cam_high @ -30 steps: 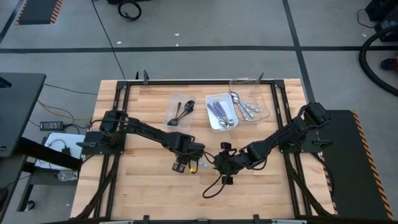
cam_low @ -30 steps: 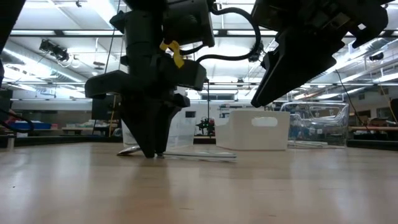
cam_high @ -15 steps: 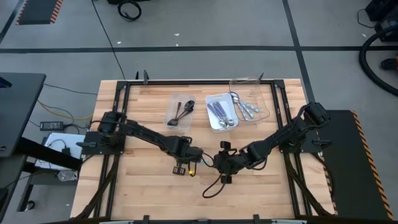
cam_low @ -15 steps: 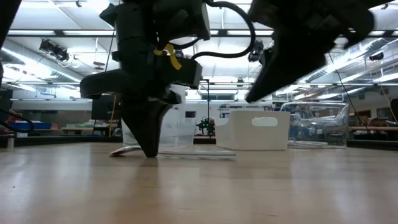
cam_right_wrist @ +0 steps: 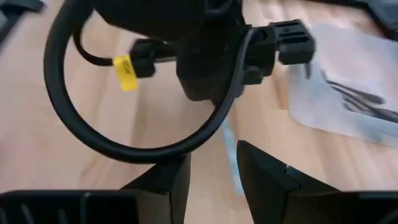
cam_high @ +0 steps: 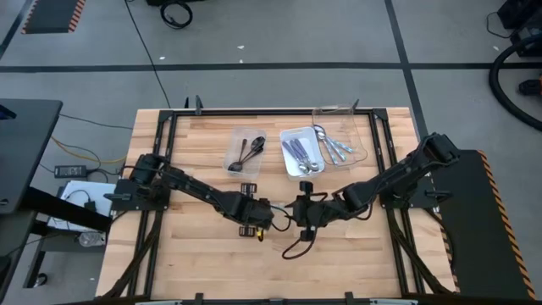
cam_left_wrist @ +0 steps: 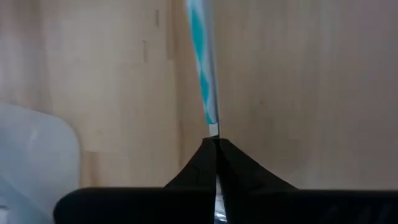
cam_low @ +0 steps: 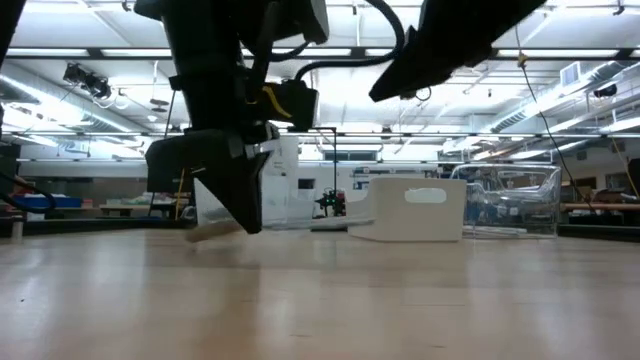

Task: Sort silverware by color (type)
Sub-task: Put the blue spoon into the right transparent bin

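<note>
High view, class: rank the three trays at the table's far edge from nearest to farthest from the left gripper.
1. Clear tray with dark spoons, nearest the left gripper.
2. White tray with purple-handled spoons, middle.
3. Clear tray with blue-handled spoons, rightmost.

Surface: wooden table [cam_high: 195, 254], light planks, dark frame.
On it: clear tray [cam_high: 234, 146], white tray [cam_high: 293, 166], and second clear tray [cam_high: 360, 140] side by side.
</note>
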Robot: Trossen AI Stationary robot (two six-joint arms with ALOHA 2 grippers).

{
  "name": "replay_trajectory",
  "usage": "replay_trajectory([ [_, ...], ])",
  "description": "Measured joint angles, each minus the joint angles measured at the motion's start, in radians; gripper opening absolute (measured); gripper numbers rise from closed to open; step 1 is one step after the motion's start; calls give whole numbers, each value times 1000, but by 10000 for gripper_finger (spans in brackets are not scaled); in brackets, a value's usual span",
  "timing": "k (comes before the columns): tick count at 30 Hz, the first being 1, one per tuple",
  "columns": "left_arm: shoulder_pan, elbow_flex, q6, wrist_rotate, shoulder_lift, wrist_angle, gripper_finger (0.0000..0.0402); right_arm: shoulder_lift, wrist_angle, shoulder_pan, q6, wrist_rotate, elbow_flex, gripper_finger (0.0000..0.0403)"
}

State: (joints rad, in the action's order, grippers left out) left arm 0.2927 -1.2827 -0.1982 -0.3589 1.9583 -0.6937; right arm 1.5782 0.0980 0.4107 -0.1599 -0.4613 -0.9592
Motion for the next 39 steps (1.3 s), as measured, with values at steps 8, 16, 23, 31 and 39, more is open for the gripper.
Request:
replay_trajectory([
  [8,42,0,35,-148,-2,-3,7,-15,48,-62,-27,75,0,143],
  [16,47,-2,37,-173,-4,-31,7,-98,262,-78,-73,266,0,147],
  [23,49,-2,168,-283,-8,-27,8,-209,382,-139,-125,272,0,147],
  [31,54,-2,420,-463,-8,15,8,-213,338,-236,-142,272,0,178],
  [39,53,-2,555,-528,-8,117,8,-104,238,-248,-182,311,0,235],
])
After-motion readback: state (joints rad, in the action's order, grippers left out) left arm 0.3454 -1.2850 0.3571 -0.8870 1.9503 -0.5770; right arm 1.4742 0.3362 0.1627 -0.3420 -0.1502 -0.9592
